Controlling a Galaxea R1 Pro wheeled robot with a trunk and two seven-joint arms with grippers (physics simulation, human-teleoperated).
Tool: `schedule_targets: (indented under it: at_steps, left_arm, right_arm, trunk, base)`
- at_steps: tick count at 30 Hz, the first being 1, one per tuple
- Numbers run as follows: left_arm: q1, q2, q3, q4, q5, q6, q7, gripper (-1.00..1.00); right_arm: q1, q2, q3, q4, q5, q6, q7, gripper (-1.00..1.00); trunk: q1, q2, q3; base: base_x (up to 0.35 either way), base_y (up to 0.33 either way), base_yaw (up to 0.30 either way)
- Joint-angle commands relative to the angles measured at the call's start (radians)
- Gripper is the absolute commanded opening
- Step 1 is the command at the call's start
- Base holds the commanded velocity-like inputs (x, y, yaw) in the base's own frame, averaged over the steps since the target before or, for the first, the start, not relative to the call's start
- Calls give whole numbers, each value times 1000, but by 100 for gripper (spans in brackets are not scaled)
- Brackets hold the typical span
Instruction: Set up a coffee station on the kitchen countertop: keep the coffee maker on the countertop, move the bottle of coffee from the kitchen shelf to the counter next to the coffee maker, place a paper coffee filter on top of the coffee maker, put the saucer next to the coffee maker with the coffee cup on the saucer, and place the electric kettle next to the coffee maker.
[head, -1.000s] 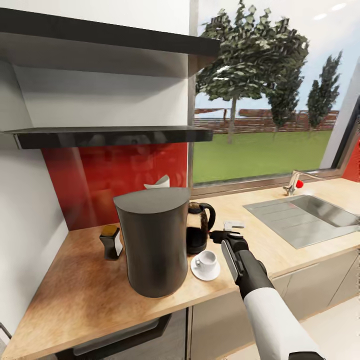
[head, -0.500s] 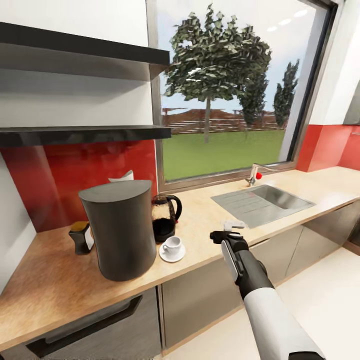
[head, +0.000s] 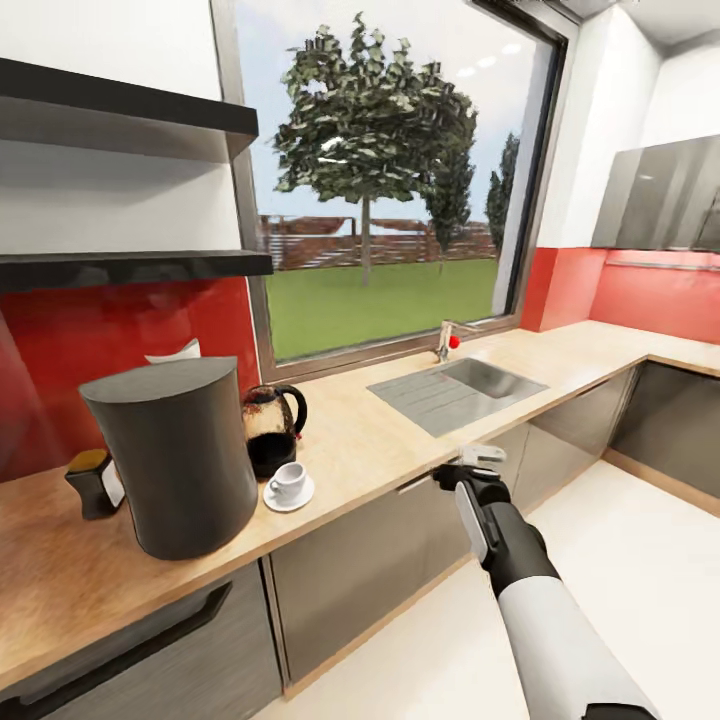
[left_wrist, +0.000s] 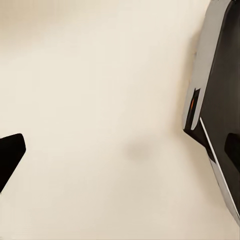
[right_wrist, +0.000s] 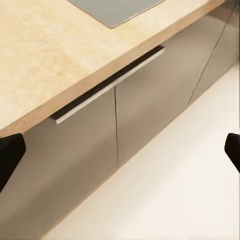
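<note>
View swung right — right hand (head: 468, 468) past countertop (head: 390, 450) edge, above floor (head: 640, 560).

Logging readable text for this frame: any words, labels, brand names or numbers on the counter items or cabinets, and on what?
None can be read.
bottle of coffee: a pale label patch on its side, too small and blurred to read.
coffee maker, electric kettle, coffee cup: plain surfaces, no markings visible.
</note>
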Motion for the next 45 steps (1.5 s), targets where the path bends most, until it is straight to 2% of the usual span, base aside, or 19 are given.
schedule_targets:
  at_steps: [1,6,8,9,10,12,15,17,21,22,25,27,29,31,36,39,41,42,45]
  left_arm:
    - [1,0,8,0,-11,-4,3,100]
    - [1,0,7,0,-11,-10,3,100]
    - [1,0,8,-1,-11,-12,2,100]
    - [1,0,8,-3,-11,-13,2,100]
    - [1,0,8,-3,-11,-14,1,100]
    - [1,0,8,-4,-10,-23,1,100]
    - [1,-1,11,-5,-9,-46,1,100]
    - [-1,-2,12,-7,-8,-56,1,100]
    - [-3,-13,16,-22,-5,-89,-4,100]
    - [-3,-27,17,-28,-5,-124,-6,100]
    - [-2,-55,16,-33,-5,-163,-9,100]
    - [-2,-85,15,-35,-5,-180,-9,100]
    - [-2,-99,14,-36,-6,-202,-10,100]
    - [-3,-103,14,-37,-5,-225,-10,100]
    - [-4,-103,16,-37,-2,-239,-9,100]
    - [-4,-102,22,-33,1,-233,-8,100]
    - [-2,-102,21,-18,2,-223,-5,100]
    - [-1,-102,20,1,2,-222,-6,100]
    - [-1,-101,22,17,2,-221,-8,100]
  right_arm:
    - [0,0,-2,0,4,5,0,100]
    - [22,-2,-2,53,4,3,0,100]
    - [33,-2,-2,167,3,0,-1,100]
    - [36,-2,-2,260,2,-21,0,100]
    - [37,-2,-1,305,2,-43,0,100]
    - [38,0,0,547,2,-189,-1,100]
    - [39,3,2,777,3,-352,0,100]
    - [49,4,2,845,5,-420,0,100]
    - [168,6,3,881,7,-476,3,100]
    - [224,6,5,885,8,-491,5,100]
    - [314,6,6,887,12,-550,8,100]
    - [377,4,7,888,33,-605,10,100]
    - [439,3,7,888,53,-647,10,100]
    - [484,3,7,888,63,-682,10,100]
    - [514,3,7,888,65,-710,16,100]
    - [518,2,6,888,63,-708,50,100]
    - [518,1,6,888,64,-679,60,100]
    - [518,0,6,888,64,-639,59,100]
    - [518,0,5,887,63,-606,59,100]
  trunk:
    - [0,-1,0]
    - [0,-1,0]
    - [0,-1,0]
    - [0,-1,0]
    - [0,-1,0]
    - [0,-1,0]
    - [0,-1,0]
    - [0,-1,0]
    - [0,-1,0]
    - [0,-1,0]
    - [0,-1,0]
    - [0,-1,0]
    - [0,-1,0]
    - [0,-1,0]
    - [0,-1,0]
    - [0,-1,1]
    - [0,-1,1]
    - [0,-1,1]
    - [0,-1,1]
  base:
    - [-3,-2,-300]
    - [0,0,-300]
    - [0,0,-300]
    - [0,0,-300]
    - [0,0,-300]
    - [0,0,-300]
    - [0,0,-300]
    - [0,0,-300]
    - [0,0,-300]
    - [0,0,-300]
    - [0,0,-300]
    - [0,0,-300]
    - [0,0,-300]
    - [0,0,-300]
    - [0,0,-300]
    - [0,0,-269]
    - [0,0,-57]
    - [0,0,-18]
    - [0,0,-8]
